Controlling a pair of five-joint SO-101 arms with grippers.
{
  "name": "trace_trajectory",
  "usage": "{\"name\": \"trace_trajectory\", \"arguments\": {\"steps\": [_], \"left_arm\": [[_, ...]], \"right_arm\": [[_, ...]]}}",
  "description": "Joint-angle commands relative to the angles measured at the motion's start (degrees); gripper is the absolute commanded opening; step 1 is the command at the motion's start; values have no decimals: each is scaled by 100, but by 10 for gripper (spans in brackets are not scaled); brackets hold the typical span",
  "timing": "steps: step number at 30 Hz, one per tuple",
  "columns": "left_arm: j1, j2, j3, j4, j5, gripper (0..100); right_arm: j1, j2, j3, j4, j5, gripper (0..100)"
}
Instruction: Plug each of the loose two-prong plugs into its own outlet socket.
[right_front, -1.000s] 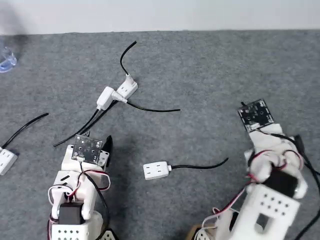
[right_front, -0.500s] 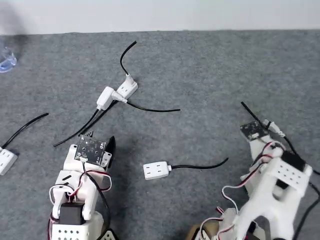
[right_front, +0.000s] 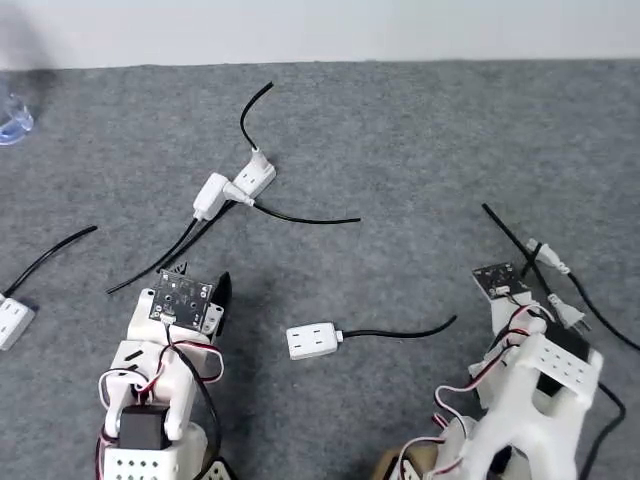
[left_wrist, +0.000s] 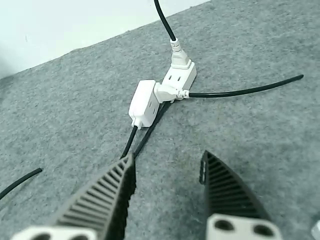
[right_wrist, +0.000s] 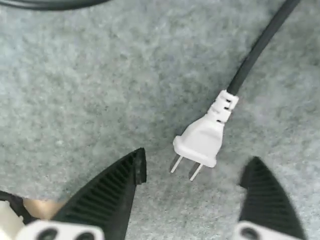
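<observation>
Since a second ago the right arm (right_front: 530, 385) has drawn back toward the near right corner of the surface (right_front: 420, 130). This has uncovered a farther plug (right_front: 541, 252) and a nearer plug (right_front: 568, 315) by the right edge. The left arm (right_front: 165, 350) has barely shifted.

The right gripper (right_wrist: 197, 160) is spread wide over a white plug (right_wrist: 201, 141) that lies flat, touched by nothing. Its two bare prongs point at the gripper and its black cord trails away. I cannot tell which of the two plugs it is.

The left gripper (left_wrist: 168, 157) is also spread and holds nothing. It faces a long socket block (left_wrist: 180, 76) touching a short socket block (left_wrist: 144, 102) near the far middle, with a corded plug (left_wrist: 170, 92) at their joint. A socket strip (right_front: 309, 341) lies between the arms.
</observation>
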Motion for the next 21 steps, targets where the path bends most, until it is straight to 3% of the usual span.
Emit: {"name": "trace_trajectory", "arguments": {"steps": [1,5,15,21], "left_arm": [[18,-62,-22,9,-53,198],[18,-62,-22,18,-53,198],[18,-62,-22,18,-53,198],[26,-62,-22,18,-53,198]], "right_arm": [[-48,-101,-26,-57,-26,116],[-48,-92,-26,-145,229,4],[-92,-189,-299,-585,193,9],[-593,-655,-1301,-66,-730,9]]}}
